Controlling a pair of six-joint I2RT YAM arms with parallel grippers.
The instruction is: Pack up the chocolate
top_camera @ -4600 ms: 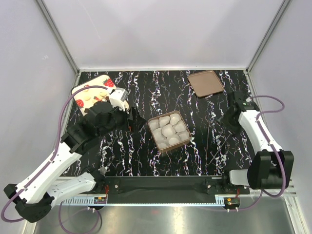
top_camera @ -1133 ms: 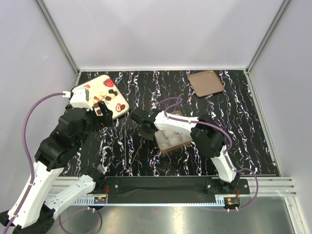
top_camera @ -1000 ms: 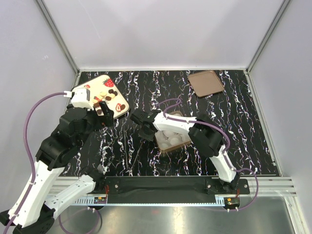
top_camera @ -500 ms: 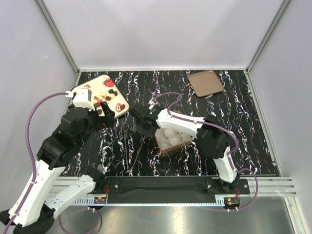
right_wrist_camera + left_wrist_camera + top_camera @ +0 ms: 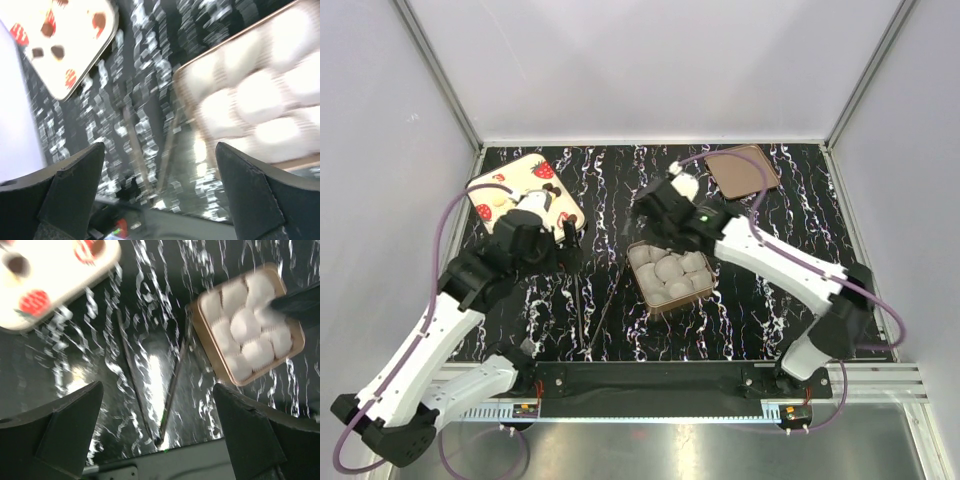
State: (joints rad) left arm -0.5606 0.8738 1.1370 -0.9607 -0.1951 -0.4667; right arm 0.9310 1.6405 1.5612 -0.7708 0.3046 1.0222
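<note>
The chocolate pieces, dark (image 5: 99,20) and cream (image 5: 500,200), lie on a cream tray (image 5: 515,180) with red strawberry prints at the back left. A brown box (image 5: 705,285) of white paper cups (image 5: 668,270) sits mid-table. Thin metal tongs (image 5: 590,330) lie flat in a V left of the box, also seen in the left wrist view as tongs (image 5: 170,390) and in the right wrist view as tongs (image 5: 135,145). My left gripper (image 5: 570,243) hovers open by the tray's near right corner. My right gripper (image 5: 642,217) hangs open behind the box's far left corner. Both hold nothing.
A brown lid (image 5: 742,170) lies at the back right. The enclosure's white walls close off the left, right and back. A black rail (image 5: 650,378) with the arm bases runs along the near edge.
The right gripper has opened and swung from the box's left side up and back. The tongs now lie on the table. The left arm has shifted right, off the tray.
</note>
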